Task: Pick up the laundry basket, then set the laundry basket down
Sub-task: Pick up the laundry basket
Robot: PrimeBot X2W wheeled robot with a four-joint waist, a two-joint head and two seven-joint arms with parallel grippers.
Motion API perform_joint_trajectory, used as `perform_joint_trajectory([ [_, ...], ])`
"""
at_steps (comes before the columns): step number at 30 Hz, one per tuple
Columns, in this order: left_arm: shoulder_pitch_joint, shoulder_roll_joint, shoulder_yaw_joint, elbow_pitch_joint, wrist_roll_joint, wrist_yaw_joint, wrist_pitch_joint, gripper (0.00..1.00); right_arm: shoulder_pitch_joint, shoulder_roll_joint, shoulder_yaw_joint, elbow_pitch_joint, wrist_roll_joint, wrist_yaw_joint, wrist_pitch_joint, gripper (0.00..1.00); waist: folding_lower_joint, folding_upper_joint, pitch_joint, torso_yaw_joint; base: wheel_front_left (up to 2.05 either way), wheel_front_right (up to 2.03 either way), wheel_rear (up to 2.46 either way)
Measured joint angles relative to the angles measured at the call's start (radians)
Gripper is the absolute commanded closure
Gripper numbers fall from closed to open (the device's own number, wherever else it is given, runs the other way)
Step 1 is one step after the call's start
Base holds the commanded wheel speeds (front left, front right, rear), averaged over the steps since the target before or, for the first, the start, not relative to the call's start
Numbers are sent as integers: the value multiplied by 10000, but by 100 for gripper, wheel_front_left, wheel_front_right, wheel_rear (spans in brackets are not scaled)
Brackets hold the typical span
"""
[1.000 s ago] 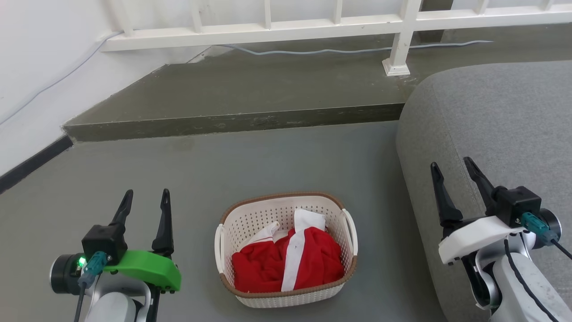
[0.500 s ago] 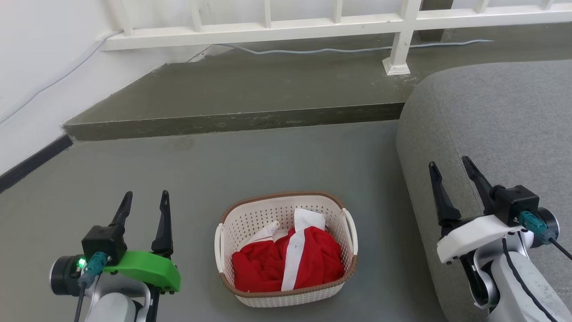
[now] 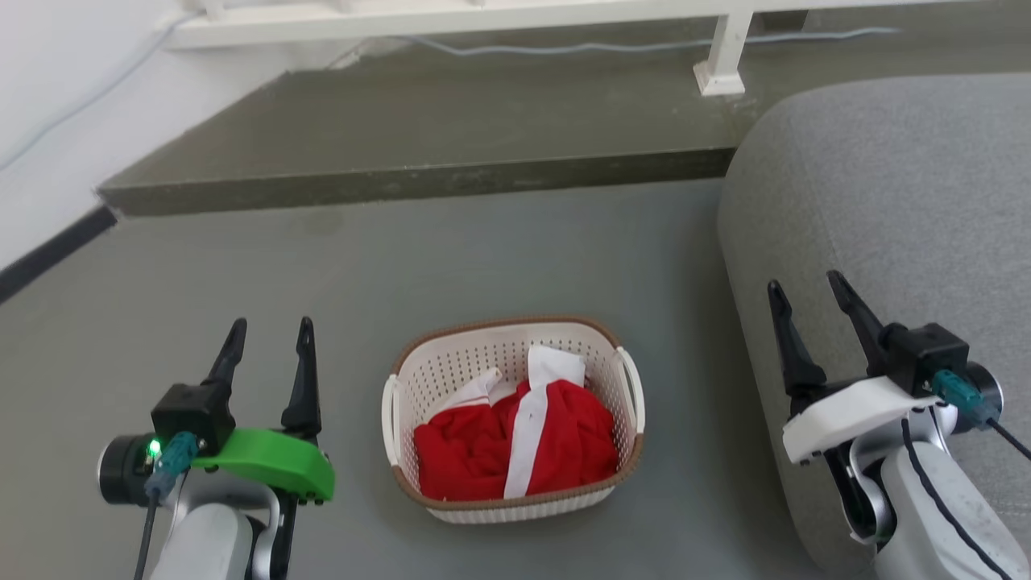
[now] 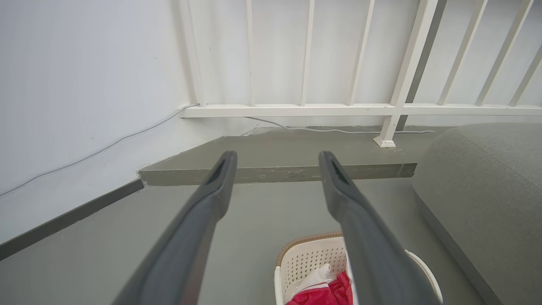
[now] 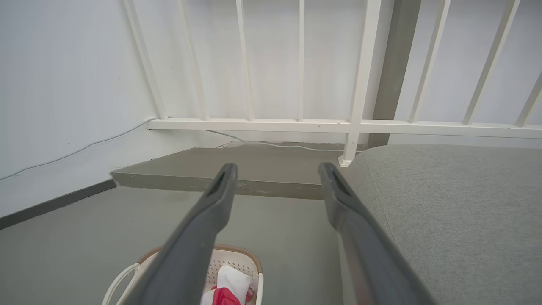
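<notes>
Flanking the laundry basket [image 3: 456, 372], left pincer [image 3: 271, 324] and right pincer [image 3: 803, 280], both agape.

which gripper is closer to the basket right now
Left. The left gripper hangs open just beside the basket, on its left; the right gripper is farther off on its right, by the sofa.

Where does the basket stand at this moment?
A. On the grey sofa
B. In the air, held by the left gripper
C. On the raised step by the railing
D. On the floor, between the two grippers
D: in the head view the basket sits on the floor, with the open left gripper on one side and the open right gripper on the other, neither touching it.
</notes>
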Motion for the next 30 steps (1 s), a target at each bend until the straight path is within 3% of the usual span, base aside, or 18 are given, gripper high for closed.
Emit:
perform_joint_trajectory([
  [30,-2848,-46,90,38,-25,-454,148,0,-2971,244,-115,67,-320,140,-27,0,1,0,4033,-110,0,0,0],
])
